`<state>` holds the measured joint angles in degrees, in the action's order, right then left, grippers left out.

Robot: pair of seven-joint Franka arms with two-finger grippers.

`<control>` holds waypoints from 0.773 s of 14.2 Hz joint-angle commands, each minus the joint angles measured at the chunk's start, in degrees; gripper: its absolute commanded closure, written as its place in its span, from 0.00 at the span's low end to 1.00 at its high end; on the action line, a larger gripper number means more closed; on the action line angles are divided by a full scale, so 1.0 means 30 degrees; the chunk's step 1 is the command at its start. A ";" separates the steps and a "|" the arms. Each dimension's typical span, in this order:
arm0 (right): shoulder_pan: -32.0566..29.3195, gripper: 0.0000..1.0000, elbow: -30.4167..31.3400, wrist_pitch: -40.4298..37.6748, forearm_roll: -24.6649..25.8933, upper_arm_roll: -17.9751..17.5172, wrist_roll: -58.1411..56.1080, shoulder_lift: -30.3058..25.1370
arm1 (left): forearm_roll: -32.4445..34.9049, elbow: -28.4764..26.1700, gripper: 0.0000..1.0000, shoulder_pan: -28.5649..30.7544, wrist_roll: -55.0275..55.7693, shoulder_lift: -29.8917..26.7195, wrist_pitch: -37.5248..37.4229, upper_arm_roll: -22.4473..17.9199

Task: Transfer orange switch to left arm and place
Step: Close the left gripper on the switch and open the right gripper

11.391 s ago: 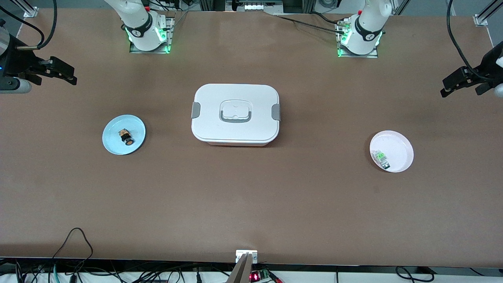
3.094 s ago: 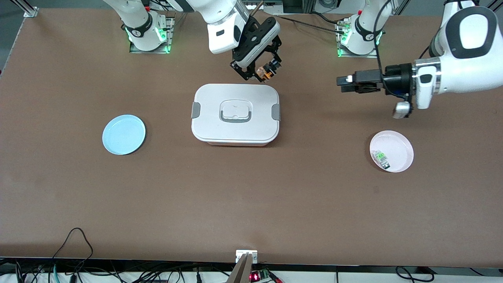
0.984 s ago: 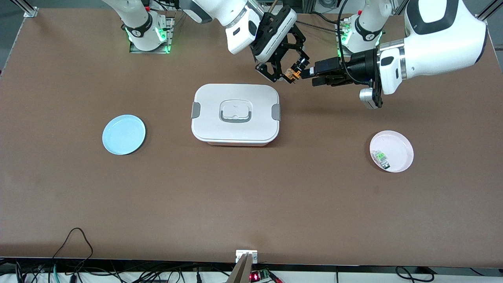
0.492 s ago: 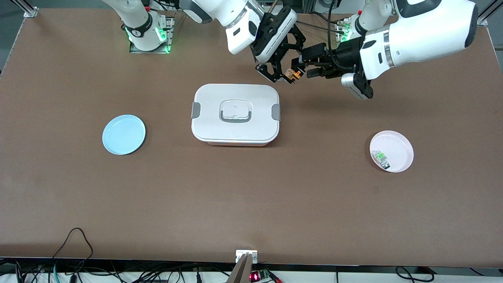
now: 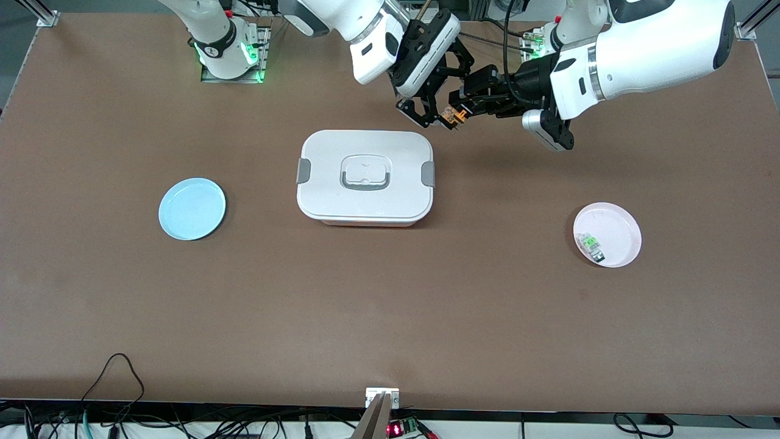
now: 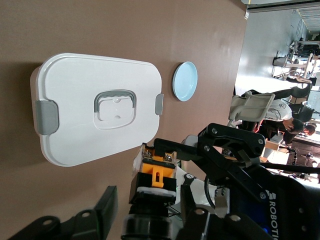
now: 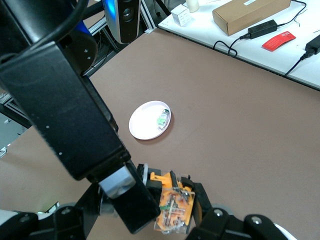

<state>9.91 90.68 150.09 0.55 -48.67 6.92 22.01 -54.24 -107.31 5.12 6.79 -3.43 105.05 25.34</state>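
Table: brown table (image 5: 390,305), box (image 5: 365,177) at its middle, blue plate (image 5: 192,208) toward the right arm's end, pink plate (image 5: 615,228) toward the left arm's end.
Switch: we see the switch (image 5: 452,114) in the air over bare table, just off the box's corner nearest the bases.
Right gripper: right gripper (image 5: 440,116) clenched on the switch.
Left gripper: left gripper (image 5: 463,108) straddles the switch's dark end; whether it bites yet we cannot tell.
Risk: if the right lets go before the left grips firmly, we reckon the switch drops.
Also: a skewed pinch could twist it loose.
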 commanded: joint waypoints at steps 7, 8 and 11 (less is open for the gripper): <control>0.0184 1.00 -0.0520 0.0126 0.0256 -0.0036 -0.0108 0.0369 | 0.1584 0.0673 1.00 0.0138 0.0374 -0.0293 -0.0328 0.0051; 0.0184 1.00 -0.0549 0.0126 0.0256 -0.0036 -0.0108 0.0369 | 0.1555 0.0673 1.00 0.0138 0.0374 -0.0293 -0.0328 0.0022; 0.0184 0.18 -0.0723 0.0126 0.0082 -0.0036 0.0096 0.0369 | 0.1555 0.0673 1.00 0.0284 0.0374 -0.0293 -0.0415 -0.0153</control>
<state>10.08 90.24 150.74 0.45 -48.68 6.98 22.33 -51.56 -105.85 5.10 6.26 -3.54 104.99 25.62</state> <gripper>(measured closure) 0.229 0.608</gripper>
